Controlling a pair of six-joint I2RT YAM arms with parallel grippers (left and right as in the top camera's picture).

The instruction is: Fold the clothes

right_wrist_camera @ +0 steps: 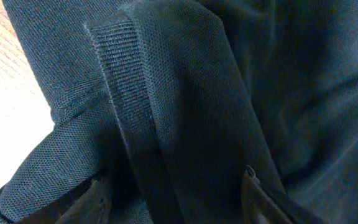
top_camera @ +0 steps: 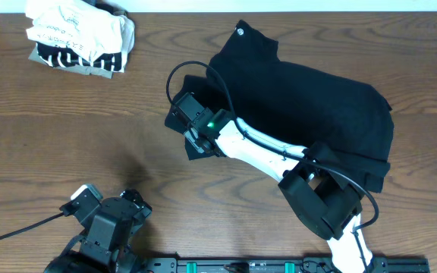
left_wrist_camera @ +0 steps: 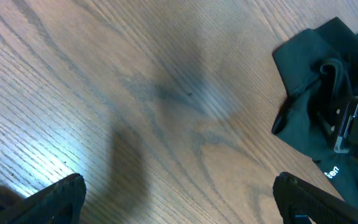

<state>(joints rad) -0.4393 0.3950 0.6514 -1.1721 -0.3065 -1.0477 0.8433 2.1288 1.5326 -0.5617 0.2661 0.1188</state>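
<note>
shirt: the black shirt [top_camera: 309, 106] lies rumpled on the tabletop's right half, reaching toward the far edge, with one flap [top_camera: 197, 144] stretched toward the middle.
material: soft, light knit — it will likely sag and slide over the wood, not hold a crease by itself; not fragile.
hold: the ribbed band [right_wrist_camera: 120, 87] at the hem or sleeve looks thicker than the body cloth, so in my view it is the firmer place to pinch; a corner pinch would lift a clean edge.
right gripper: the right gripper [top_camera: 192, 129] sits low on the shirt's left flap, jaws part-way in with folded cloth between them — it seems to be grasping the shirt [right_wrist_camera: 185, 155] near the band.
left gripper: the left gripper [left_wrist_camera: 179, 199] hovers over bare wood near the front edge, jaws spread wide, nothing in them.
bundle: a white bundle [top_camera: 78, 36] rests at the far left corner, well apart.
</note>
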